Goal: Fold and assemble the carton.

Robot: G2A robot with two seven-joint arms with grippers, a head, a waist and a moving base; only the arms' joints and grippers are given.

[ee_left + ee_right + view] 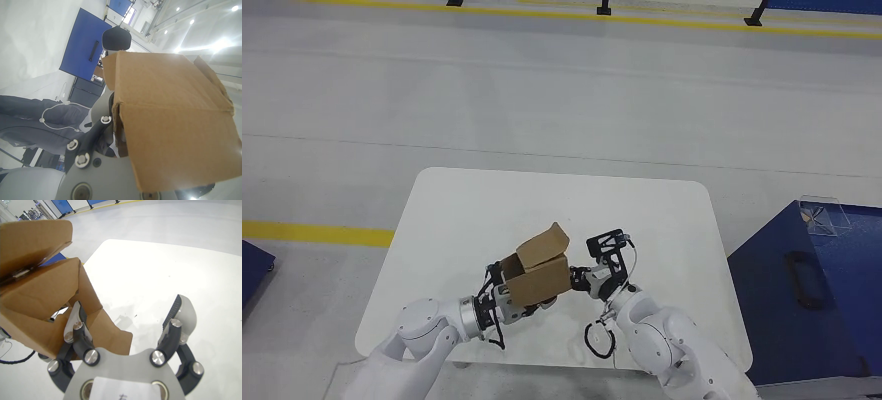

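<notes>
I see the carton (539, 270) in the lower centre of the top view, held up off the white table (462, 220) between my two arms. The left gripper (500, 295) has it by its left end. In the left wrist view one finger (100, 109) reaches in behind the cardboard wall and the other is hidden under the panel. Since the box hangs clear of the table, I judge that gripper to be clamped on the wall. The right gripper (128, 303) has its fingers wide apart. One finger (79, 315) lies against the edge of a loose side flap (111, 332), and the other is out in free air over the table. It grips nothing. The top flap (547, 243) stands open and tilted up, so the box is only partly formed. To me this is plain corrugated board. It is light, stiff across the panels and willing to hinge only along its creases. It is easy to crush or tear at the corners if I squeeze hard. The surface looks dry and not slippery, so a modest pinch should hold. I would take hold on a flat wall near a corner, as the left side does now. I would work each flap by pushing near its free edge so that it turns on the score line instead of buckling mid-panel. My main worry is the carton twisting in the single grasp when the right finger presses.
</notes>
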